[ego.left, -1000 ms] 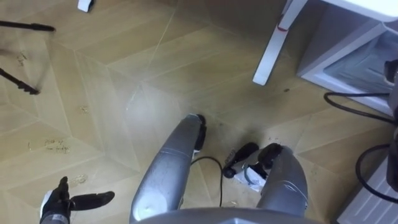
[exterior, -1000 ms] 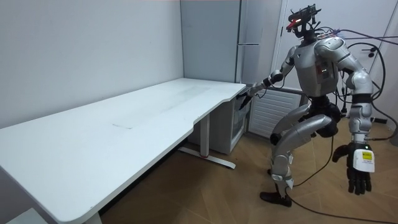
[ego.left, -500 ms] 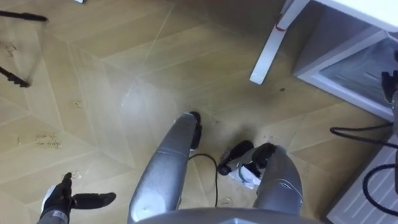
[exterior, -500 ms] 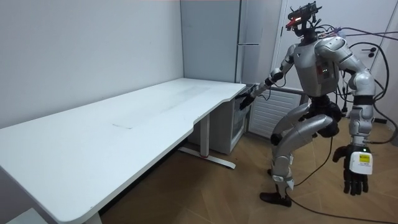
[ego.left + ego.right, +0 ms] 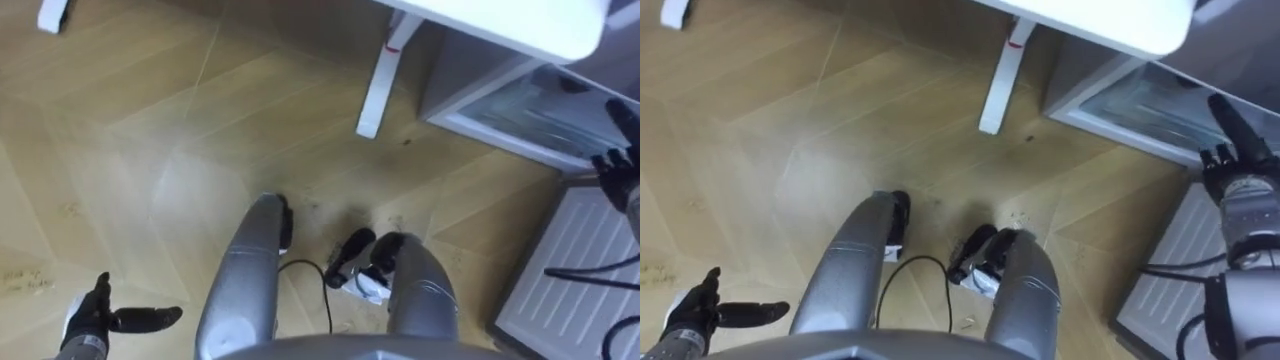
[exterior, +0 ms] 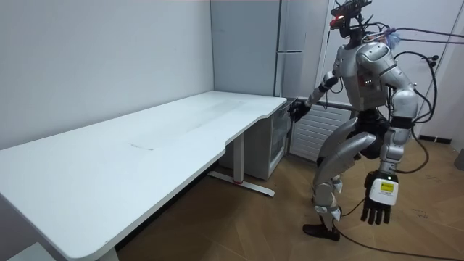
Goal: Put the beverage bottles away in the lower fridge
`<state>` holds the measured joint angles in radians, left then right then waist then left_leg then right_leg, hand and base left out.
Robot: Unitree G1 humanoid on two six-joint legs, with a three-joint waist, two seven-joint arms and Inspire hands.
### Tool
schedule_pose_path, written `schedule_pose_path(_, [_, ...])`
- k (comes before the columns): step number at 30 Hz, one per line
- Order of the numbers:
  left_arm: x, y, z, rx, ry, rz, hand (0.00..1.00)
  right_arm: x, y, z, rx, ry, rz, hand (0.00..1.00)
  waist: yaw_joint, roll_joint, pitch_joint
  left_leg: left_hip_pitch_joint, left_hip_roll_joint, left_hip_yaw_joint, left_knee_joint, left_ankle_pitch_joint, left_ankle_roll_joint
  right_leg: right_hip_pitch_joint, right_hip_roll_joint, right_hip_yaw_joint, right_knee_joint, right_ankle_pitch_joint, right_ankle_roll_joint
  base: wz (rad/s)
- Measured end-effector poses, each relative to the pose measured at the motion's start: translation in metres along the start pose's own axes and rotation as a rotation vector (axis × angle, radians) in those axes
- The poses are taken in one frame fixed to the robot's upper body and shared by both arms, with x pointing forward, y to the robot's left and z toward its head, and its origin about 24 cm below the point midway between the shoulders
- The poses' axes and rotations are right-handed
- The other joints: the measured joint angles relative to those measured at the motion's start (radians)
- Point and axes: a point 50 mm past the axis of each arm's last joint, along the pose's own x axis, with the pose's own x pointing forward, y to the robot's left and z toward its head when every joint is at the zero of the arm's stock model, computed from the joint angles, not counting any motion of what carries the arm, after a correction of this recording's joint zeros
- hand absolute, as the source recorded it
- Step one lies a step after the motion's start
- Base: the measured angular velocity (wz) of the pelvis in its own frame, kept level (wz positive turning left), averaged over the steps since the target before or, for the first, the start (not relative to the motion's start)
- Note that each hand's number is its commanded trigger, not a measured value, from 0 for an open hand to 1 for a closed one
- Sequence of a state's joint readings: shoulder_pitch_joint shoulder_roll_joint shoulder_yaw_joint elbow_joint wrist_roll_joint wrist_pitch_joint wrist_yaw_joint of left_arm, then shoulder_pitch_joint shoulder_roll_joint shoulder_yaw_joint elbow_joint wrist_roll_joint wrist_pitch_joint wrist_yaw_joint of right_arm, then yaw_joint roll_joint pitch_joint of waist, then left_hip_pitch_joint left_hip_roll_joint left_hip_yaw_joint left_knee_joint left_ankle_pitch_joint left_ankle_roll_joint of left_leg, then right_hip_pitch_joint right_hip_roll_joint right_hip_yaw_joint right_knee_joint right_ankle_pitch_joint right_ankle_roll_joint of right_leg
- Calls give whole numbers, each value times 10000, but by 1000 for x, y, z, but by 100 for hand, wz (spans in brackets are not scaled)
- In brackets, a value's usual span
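The lower fridge (image 5: 520,110) is a small glass-fronted unit on the floor beside the white table's end; its door looks closed. I see no drinks. My right hand (image 5: 1232,160) reaches out towards the fridge's top right corner with fingers straight, holding nothing. My left hand (image 5: 100,318) hangs low at my side, fingers spread and empty. In the room view I stand on both feet in front of the fridge (image 6: 279,145), knees bent, right hand (image 6: 296,110) forward and left hand (image 6: 377,206) down.
The white table (image 6: 145,145) stands to the room view's left, its leg (image 5: 375,85) just left of the fridge. A white ribbed panel (image 5: 580,260) lies right of the fridge. A tall grey fridge (image 6: 290,43) stands behind it. Wooden floor lies all around.
The eye view has swung towards the fridge, which now shows more fully. My right hand has lifted closer to it. In the room view my left arm has swung in towards my body.
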<state>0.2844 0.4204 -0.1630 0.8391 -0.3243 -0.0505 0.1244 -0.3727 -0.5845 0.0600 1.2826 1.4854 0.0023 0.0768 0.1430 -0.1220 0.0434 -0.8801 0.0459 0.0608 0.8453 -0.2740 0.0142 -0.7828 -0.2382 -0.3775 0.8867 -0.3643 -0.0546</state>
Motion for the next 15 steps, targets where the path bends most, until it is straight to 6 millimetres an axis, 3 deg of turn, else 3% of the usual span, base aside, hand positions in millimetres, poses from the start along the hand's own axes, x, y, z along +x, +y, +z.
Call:
schedule_pose_path(5, [1,-8,9,89,-252,-267,0,0,2,-3,-665,129,-28,0,8,270,-24,34,293,449,-10,-76,96,-243,296,486,-210,281,68,-30])
schedule_pose_path(11, [1,-17,6,-12,62,-591,0,1,11,-5,-709,149,177,0,61,469,7,32,301,758,-23,-95,124,-551,275,830,-4,303,44,-12])
schedule_pose_path(15, [1,-22,4,137,198,-821,0,1,13,-13,-537,317,176,0,66,573,30,-32,319,739,25,-137,58,-600,271,810,57,245,18,0])
